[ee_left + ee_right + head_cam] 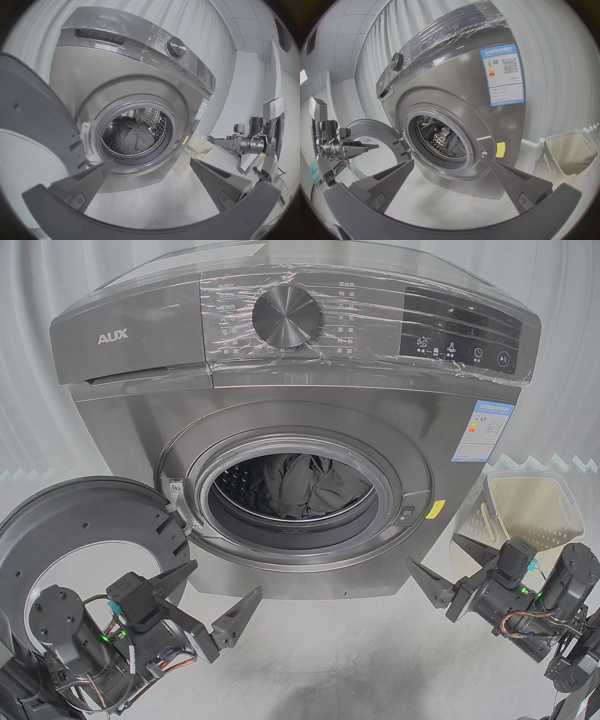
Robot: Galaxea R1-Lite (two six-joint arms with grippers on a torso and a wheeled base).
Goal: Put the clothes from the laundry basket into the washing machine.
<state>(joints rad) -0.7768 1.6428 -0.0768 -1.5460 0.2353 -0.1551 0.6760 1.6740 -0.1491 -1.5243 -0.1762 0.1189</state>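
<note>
A grey washing machine [294, 396] stands with its round door [81, 515] swung open to the left. Dark grey clothes [306, 484] lie bunched inside the drum, also seen in the left wrist view [131, 137] and the right wrist view [454, 145]. The cream laundry basket [537, 509] leans on the floor right of the machine, and its visible inside looks bare. My left gripper [222, 584] hovers low in front of the door, open and holding nothing. My right gripper [434, 552] hangs open and holding nothing near the basket's left rim.
Pale curtains hang behind the machine. Bare grey floor [337, 646] lies between my two arms in front of the machine. The open door takes up the space at the left. A yellow sticker [435, 509] sits by the door latch.
</note>
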